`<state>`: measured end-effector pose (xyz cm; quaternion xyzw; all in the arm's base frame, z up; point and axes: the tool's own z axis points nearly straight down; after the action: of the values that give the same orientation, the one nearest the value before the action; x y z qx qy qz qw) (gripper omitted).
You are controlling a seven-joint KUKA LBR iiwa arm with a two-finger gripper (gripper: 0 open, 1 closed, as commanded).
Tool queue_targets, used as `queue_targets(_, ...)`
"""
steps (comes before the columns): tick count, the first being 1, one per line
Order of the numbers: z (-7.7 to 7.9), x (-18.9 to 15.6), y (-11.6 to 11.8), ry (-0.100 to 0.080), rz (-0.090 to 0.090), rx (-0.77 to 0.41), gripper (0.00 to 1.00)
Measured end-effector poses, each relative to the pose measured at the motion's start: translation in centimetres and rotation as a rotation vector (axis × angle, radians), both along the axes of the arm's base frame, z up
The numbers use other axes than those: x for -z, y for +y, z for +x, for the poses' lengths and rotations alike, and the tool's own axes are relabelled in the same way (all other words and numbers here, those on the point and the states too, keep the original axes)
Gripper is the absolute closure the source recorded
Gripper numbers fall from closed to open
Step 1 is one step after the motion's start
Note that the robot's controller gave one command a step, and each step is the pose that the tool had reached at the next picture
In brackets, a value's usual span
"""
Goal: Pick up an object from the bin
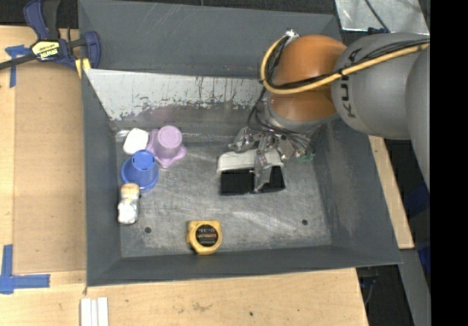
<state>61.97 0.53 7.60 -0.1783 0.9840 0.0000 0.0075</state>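
Black block (235,183) with a pale top face sits mid bin (102,193), a bit toward the right wall. The claw (262,168) is low over the block's right half. Can't tell if the claw is spread or pinching. Risk: an off-centre grip on a wide, flat block could let it twist or slip on lift. Purple cup (169,143), blue cup (140,169) and yellow tape (205,236) are well apart, so a snag looks unlikely.
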Motion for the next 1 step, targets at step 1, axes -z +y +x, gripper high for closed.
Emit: queue_targets(1, 0.26, -11.28, 0.21, 0.013, -0.001, 0.049, 1.0)
